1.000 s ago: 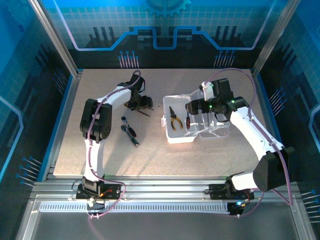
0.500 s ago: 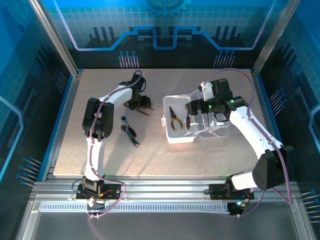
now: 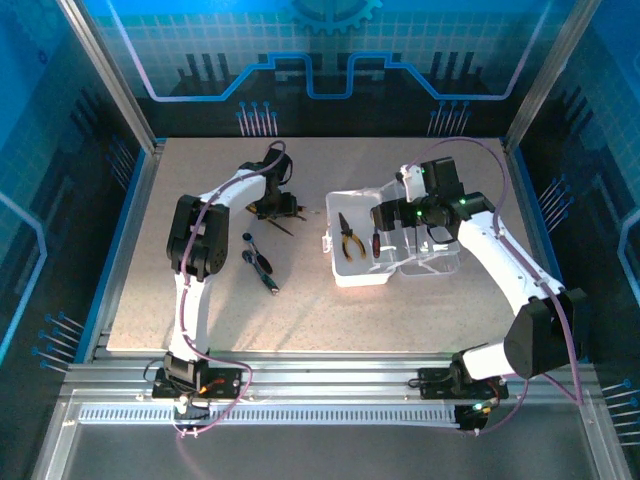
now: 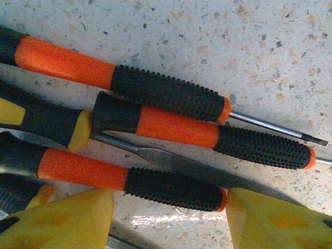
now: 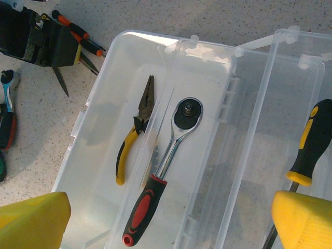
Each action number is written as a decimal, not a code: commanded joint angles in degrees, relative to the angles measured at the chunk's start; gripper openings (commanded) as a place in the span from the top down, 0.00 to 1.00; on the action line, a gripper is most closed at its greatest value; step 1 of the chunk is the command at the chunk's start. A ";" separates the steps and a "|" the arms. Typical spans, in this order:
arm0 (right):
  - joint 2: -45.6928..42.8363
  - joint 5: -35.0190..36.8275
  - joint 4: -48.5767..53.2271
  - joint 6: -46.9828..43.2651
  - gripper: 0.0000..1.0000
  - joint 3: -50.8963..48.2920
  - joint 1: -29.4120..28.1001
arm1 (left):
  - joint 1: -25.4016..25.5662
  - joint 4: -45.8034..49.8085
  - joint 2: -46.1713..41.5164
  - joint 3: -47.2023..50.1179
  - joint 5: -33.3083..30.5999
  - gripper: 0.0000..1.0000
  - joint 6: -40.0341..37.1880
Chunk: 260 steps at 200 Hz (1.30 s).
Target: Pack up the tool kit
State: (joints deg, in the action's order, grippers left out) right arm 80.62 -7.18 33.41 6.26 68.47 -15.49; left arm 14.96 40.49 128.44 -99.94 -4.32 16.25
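One clear case (image 5: 207, 129) sits on the tabletop (image 3: 400, 320), just the one. Inside it, count them off: one pair of yellow-handled pliers (image 5: 141, 120) and one ratchet (image 5: 165, 161) with a red-and-black grip. Over the lid half, there's one yellow-and-black screwdriver (image 5: 311, 145). That makes three tools at the case.

Out on the tabletop, left of its middle and toward the far edge, are three orange-and-black screwdrivers (image 4: 202, 129) side by side. Two yellow-and-black-handled tools lie among them, so five in that bunch.

Nearer the front edge is a small cluster of loose tools (image 3: 258, 265). There are at least two, too small to count for sure.
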 commanded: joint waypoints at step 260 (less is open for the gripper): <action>0.84 -2.75 -0.95 -0.89 0.00 0.35 -0.58 | -2.39 1.26 -2.19 2.33 3.29 0.43 0.18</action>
State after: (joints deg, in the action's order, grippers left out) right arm 80.66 -8.67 32.47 6.11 68.47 -15.49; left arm 12.80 41.76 124.01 -95.29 -2.48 15.09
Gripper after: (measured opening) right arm 0.996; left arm 0.572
